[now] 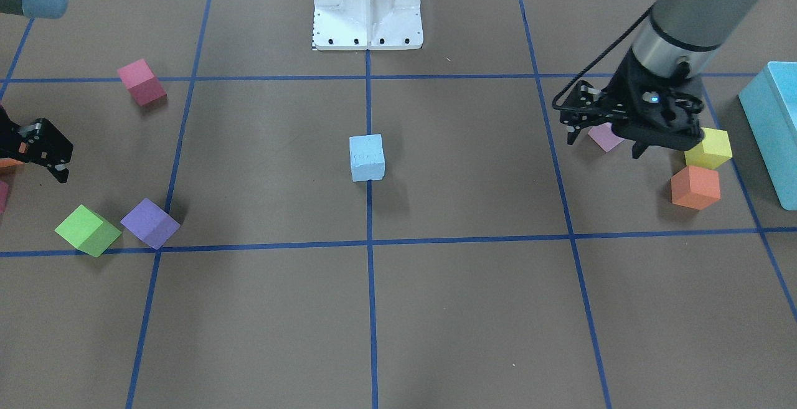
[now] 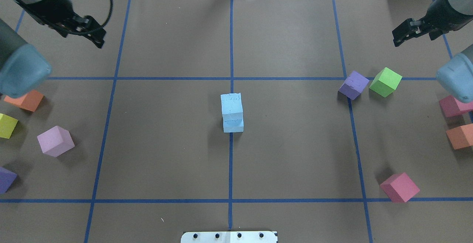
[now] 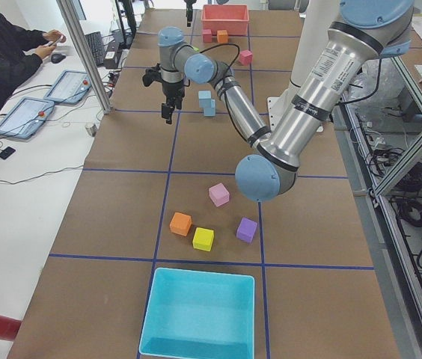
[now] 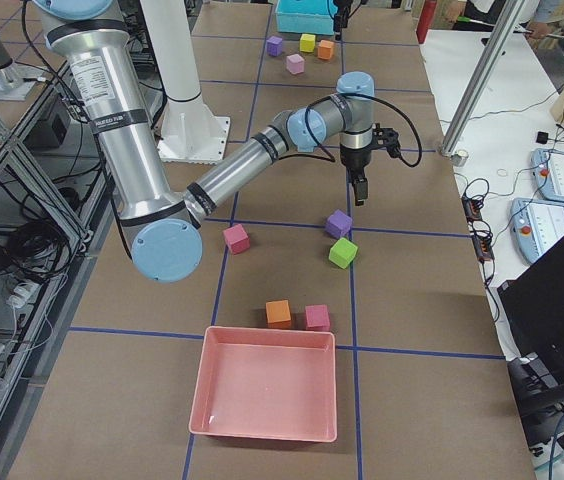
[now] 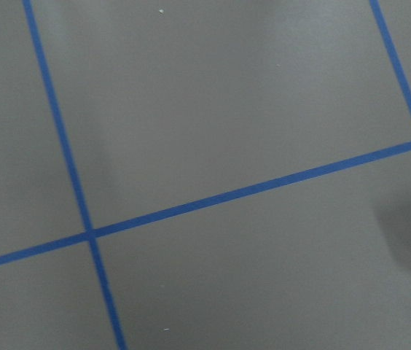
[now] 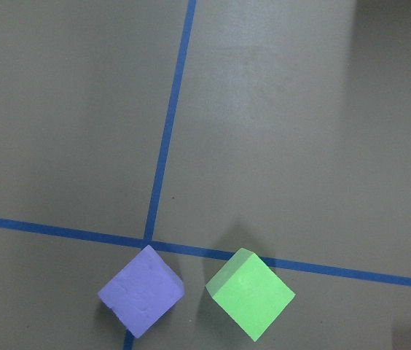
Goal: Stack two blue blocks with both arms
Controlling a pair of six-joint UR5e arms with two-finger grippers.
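Note:
The two blue blocks (image 2: 232, 111) stand stacked one on the other at the table's centre, on the middle tape line; they also show as a blue stack (image 1: 367, 157) and, far off, as blue blocks (image 3: 206, 102). Neither gripper touches them. My left gripper (image 1: 603, 146) hangs open and empty well off to the side, over a lilac cube; from above, the left gripper (image 2: 95, 36) is at the far left. My right gripper (image 2: 399, 36) is at the far right, open and empty, beyond a purple cube (image 6: 141, 300) and a green cube (image 6: 250, 293). Half of the right gripper (image 1: 43, 160) is cut off by the frame edge.
On my left side lie an orange cube (image 2: 26, 100), a yellow one (image 2: 7, 125), a lilac one (image 2: 55, 141) and the turquoise bin (image 1: 772, 129). On my right lie magenta cubes (image 2: 400, 187), an orange cube (image 2: 460, 135) and a pink bin (image 4: 267, 395). A person sits at the side table (image 3: 1, 45).

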